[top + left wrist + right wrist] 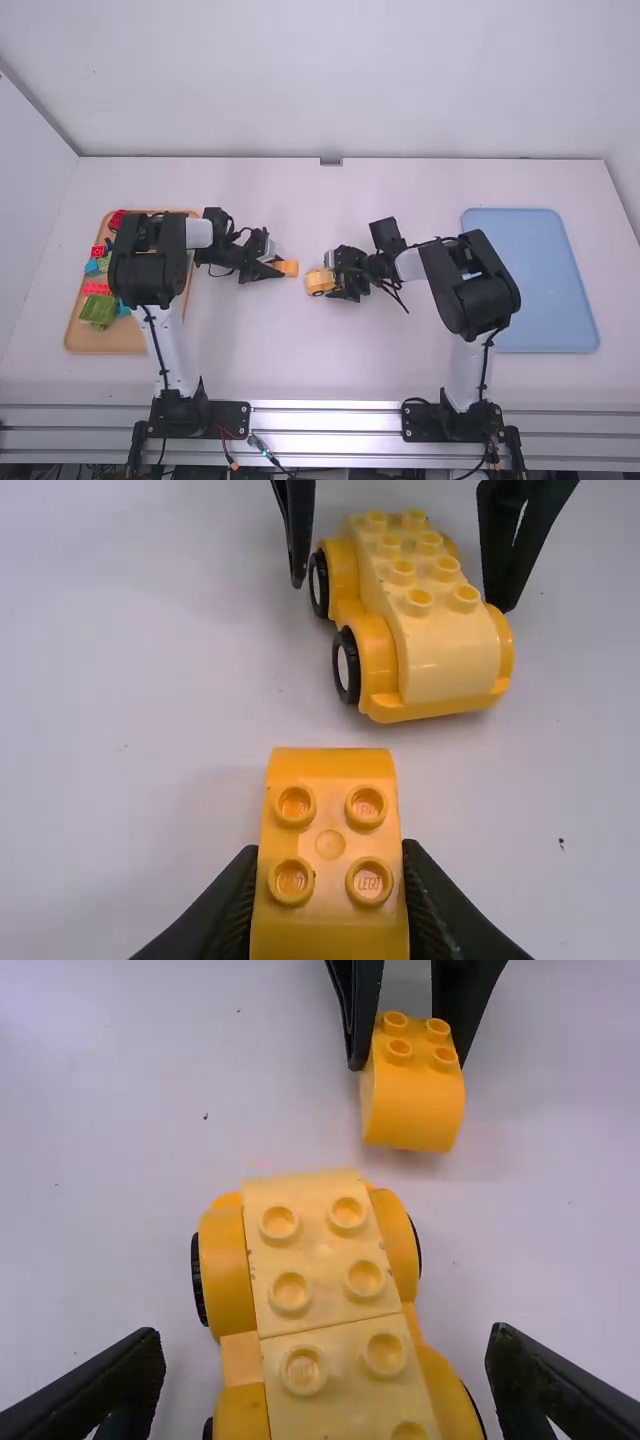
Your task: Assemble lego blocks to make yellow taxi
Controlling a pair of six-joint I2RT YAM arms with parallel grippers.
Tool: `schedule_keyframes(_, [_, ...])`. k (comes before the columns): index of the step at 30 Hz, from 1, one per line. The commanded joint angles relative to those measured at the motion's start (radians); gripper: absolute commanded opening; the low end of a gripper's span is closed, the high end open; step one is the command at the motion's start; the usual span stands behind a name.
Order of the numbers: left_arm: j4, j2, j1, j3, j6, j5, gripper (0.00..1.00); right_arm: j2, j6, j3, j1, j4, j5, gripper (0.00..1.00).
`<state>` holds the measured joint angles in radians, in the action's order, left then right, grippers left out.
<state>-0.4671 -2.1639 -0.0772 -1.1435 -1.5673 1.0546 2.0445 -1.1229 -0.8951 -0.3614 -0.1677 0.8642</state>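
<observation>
left wrist view: yellow blk (330, 820) in l. jaws, nr yellow car (440, 650)

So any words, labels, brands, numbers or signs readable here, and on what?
No readable text anywhere.
Orange block: plain sides, no lettering I can make out on its studs.
Toy car: same, no numbers or signs on body or wheels.
Blocks in the wooden-coloured tray: too small to tell.
Arm base fittings: too small to tell.

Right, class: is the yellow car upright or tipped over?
Upright: the yellow car has its studs facing up and its wheels down at the table.
</observation>
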Motion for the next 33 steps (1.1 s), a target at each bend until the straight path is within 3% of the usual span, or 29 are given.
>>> schedule_keyframes(1, [-0.007,-0.020,0.005,-0.009,0.006,0.026,0.25,0.011,0.000,0.005,0.003,0.002,-0.001,0.83])
schedule_keyframes(11, [-0.008,-0.018,0.005,-0.009,0.008,0.027,0.22,0.076,0.026,-0.042,0.012,0.019,0.010,0.81])
schedule_keyframes(14, [-0.016,-0.009,0.005,-0.009,0.008,0.026,0.21,0.076,0.018,-0.041,0.025,0.014,0.039,0.70])
schedule_keyframes(17, [-0.024,0.014,0.005,-0.008,0.009,0.026,0.19,0.076,0.019,-0.041,0.028,0.011,0.067,0.52])
schedule_keyframes(19, [-0.025,0.034,0.005,-0.007,0.027,0.025,0.18,0.076,0.019,-0.042,0.028,0.009,0.067,0.48])
schedule_keyframes(33, [-0.034,0.150,0.055,-0.008,0.088,-0.001,0.10,0.076,0.147,-0.040,0.028,-0.007,0.015,0.42])
